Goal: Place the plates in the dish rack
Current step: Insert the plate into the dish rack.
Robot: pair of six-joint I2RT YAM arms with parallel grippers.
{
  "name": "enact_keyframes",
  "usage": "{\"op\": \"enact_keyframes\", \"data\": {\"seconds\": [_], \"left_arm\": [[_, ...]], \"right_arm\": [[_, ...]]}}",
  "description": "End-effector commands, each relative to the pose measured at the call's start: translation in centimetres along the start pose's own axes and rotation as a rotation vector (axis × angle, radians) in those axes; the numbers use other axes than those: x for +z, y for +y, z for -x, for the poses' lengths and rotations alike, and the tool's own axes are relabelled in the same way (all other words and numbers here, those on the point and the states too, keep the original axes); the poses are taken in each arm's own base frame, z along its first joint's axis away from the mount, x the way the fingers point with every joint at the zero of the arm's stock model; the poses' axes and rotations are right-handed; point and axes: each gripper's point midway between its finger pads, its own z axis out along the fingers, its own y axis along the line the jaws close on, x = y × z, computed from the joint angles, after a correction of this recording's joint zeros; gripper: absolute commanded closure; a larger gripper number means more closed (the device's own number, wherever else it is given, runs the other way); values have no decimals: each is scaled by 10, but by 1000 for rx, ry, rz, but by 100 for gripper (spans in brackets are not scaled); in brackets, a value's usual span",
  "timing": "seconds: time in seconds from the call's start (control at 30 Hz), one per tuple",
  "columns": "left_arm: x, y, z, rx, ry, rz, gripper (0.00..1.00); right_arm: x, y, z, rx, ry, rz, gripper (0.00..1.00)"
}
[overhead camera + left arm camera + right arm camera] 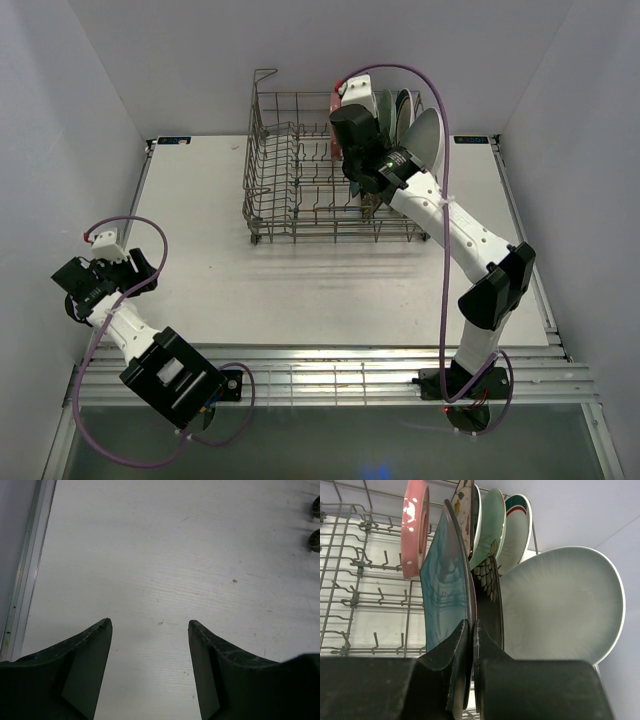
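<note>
Pink dotted plate point(415, 527), teal plate point(445, 590)

One rack point(330, 232). At least eight plates point(425, 140) can be counted, all on edge at the rack's right end:
- one pink plate point(415, 525)
- one teal plate point(445, 590)
- one cream floral plate point(464, 510)
- one white-rimmed plate
- one mint plate point(492, 525)
- one green-rimmed plate point(519, 530)
- one black patterned plate point(489, 595)
- one white oval plate point(560, 610)

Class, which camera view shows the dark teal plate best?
The right wrist view: the dark teal plate stands upright, its glossy face plain to see, its rim pinched in the shut right gripper. In the top external view the right arm hides it. The left wrist view shows table, not the plate.
</note>
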Motion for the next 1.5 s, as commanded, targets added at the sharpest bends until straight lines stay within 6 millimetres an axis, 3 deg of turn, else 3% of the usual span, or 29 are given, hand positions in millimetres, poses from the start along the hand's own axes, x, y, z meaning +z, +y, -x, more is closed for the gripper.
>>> {"op": "enact_keyframes", "data": {"seconds": [0.0,0.67,1.47], "left_arm": [[-4,-1,11,22,-43,0,27],[-4,0,11,22,-45,6,27],[-4,-1,10,23,-43,2,27]], "right_arm": [[-5,-22,47,140,-131,-89,92],[35,-14,12,37,-53,-178,92],[55,2,-40,112,31,-104,92]]}}
